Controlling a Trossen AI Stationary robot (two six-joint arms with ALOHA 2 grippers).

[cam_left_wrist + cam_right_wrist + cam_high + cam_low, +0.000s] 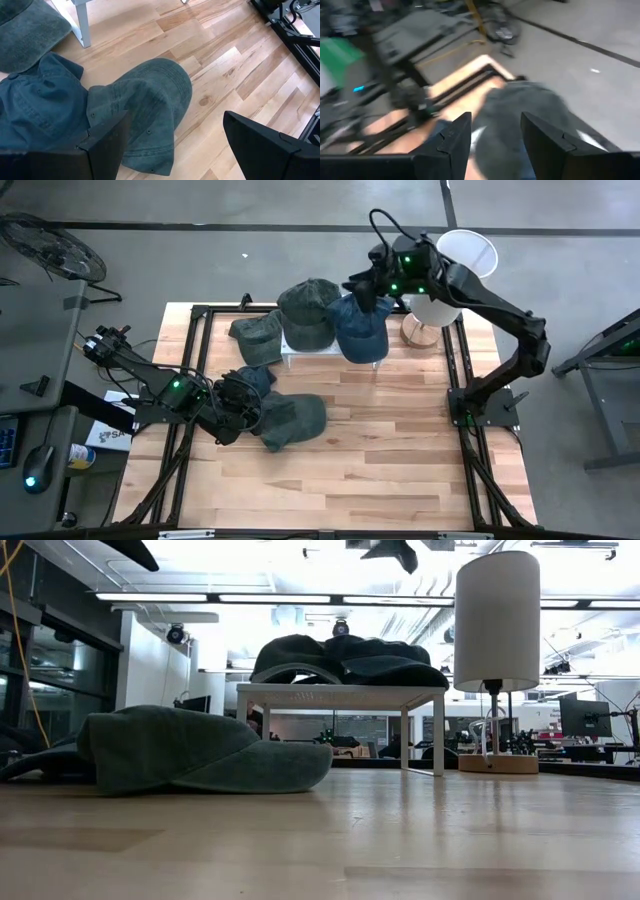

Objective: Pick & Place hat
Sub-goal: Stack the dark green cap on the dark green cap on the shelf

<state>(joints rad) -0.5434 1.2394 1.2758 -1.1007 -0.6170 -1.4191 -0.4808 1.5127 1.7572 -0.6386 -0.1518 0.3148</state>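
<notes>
Hats lie in two groups on the wooden worktop point(400, 440); three are already on or against the small white stand point(290, 352) in the upper middle of the high view: a dark green cap point(308, 312) on top, a blue cap point(360, 328) draped over its right end, and an olive cap point(256, 331) on the wood just left of it. Two are left at centre left: a grey-green cap point(295, 420) lying flat on the wood and a blue denim cap point(253, 380) bunched just beside it, touching it in the left wrist view.

By these pictures the job looks a little short of halfway; the pair at centre left is not yet moved.

The left end effector point(172, 142) hovers well above the grey-green cap, its fingers spread wide and holding nothing, one finger at the seam between the two caps, the other over bare wood; a grasp looks like the next step, though which cap it means to take I cannot tell.

The right end effector point(492, 132) hangs above the stand near the blue cap, fingers parted and empty.

A white table lamp point(445, 275) on a round wooden base stands just right of the stand, close to the right arm's path; the stand top is crowded, so room for more hats looks tight; black frame rails border the worktop.
</notes>
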